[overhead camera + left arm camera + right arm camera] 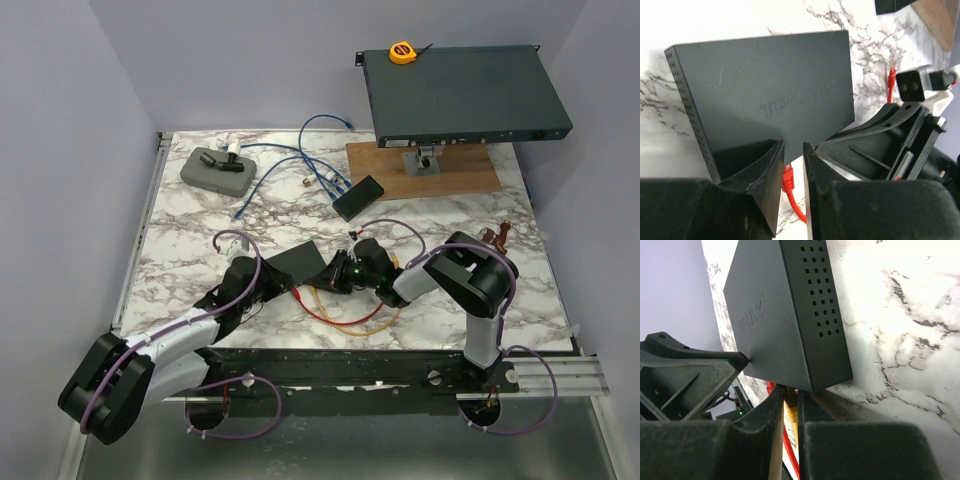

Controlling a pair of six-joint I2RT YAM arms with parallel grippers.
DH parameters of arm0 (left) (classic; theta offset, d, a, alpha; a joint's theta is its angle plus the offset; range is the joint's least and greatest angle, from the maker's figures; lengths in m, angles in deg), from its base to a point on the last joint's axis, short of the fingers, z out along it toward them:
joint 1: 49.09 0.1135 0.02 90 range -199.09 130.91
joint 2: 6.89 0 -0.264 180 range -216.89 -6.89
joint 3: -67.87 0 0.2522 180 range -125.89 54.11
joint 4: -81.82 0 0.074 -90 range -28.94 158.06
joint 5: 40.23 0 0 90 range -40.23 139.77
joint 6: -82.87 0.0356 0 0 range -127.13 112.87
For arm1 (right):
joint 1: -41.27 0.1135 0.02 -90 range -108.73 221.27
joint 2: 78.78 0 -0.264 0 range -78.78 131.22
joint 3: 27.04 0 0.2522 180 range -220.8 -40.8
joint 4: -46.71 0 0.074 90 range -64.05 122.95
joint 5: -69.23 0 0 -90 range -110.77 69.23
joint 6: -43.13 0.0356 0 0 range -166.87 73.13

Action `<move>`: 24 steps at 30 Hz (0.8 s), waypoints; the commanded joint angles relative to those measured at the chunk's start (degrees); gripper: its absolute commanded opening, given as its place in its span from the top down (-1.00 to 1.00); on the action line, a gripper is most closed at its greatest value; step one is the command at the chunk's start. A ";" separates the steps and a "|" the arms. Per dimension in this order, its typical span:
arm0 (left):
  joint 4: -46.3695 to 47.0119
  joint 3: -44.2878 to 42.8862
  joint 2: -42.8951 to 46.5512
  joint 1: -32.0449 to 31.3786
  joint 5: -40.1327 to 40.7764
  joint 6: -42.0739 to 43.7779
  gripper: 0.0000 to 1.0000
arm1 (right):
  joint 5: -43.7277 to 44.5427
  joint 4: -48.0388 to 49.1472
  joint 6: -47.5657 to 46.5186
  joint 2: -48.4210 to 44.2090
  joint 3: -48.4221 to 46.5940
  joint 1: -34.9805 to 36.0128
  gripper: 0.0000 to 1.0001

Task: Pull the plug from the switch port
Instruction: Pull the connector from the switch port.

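Bracing the switch with the narrowly parted left hand, draw the right hand, closed on the yellow plug, straight back along the port axis.

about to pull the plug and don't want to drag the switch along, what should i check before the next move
1. right gripper on the yellow plug: ok, its fingers sit close on either side of it at the switch edge.
2. left gripper bracing the switch: cannot tell; its fingers are at the near edge, with the red plug just below the gap.
3. Plug still seated in its port: cannot tell, the port is hidden.
4. Slack behind the plug: ok, the yellow cable lies in a loose loop.
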 commanded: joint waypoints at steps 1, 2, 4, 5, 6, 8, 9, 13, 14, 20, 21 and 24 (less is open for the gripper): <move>-7.75 -1.91 3.52 -3.45 4.32 3.73 0.52 | -0.88 -2.80 -2.79 1.72 1.48 0.28 0.99; -8.38 -2.35 4.08 -4.10 4.93 4.42 0.50 | -0.93 -2.91 -3.16 1.72 1.56 0.28 0.99; -9.44 -3.41 4.12 -5.26 5.66 5.49 0.48 | -1.01 -2.91 -3.95 1.56 1.75 0.19 0.99; -9.89 -3.95 3.80 -5.72 5.73 5.94 0.47 | -1.03 -3.06 -4.29 1.47 1.95 0.19 0.99; -10.01 -4.36 3.17 -6.03 5.74 6.31 0.47 | -1.09 -3.17 -4.73 1.32 2.06 0.07 0.99; -9.48 -4.90 1.73 -6.64 5.66 6.62 0.48 | -1.19 -3.18 -5.52 1.04 2.41 0.09 0.99; -8.82 -5.00 1.04 -6.82 5.49 6.64 0.48 | -1.20 -3.26 -5.90 0.81 2.46 0.08 0.99; -7.84 -6.11 -2.42 -7.80 5.03 6.56 0.48 | -1.83 -3.53 -6.90 0.42 2.67 -0.03 0.99; -7.60 -6.46 -3.04 -8.02 5.02 6.56 0.48 | -1.98 -3.53 -7.06 0.40 2.73 -0.03 0.99; -7.15 -8.52 -6.92 -8.66 4.75 6.34 0.49 | -2.81 -3.62 -7.76 0.06 3.20 -0.07 0.99; -7.13 -8.63 -7.38 -8.80 4.77 6.21 0.50 | -2.91 -3.62 -7.87 0.05 3.31 -0.12 0.99; -7.04 -8.71 -8.27 -8.80 4.94 5.60 0.51 | -3.38 -3.92 -8.29 0.05 3.22 -0.21 0.99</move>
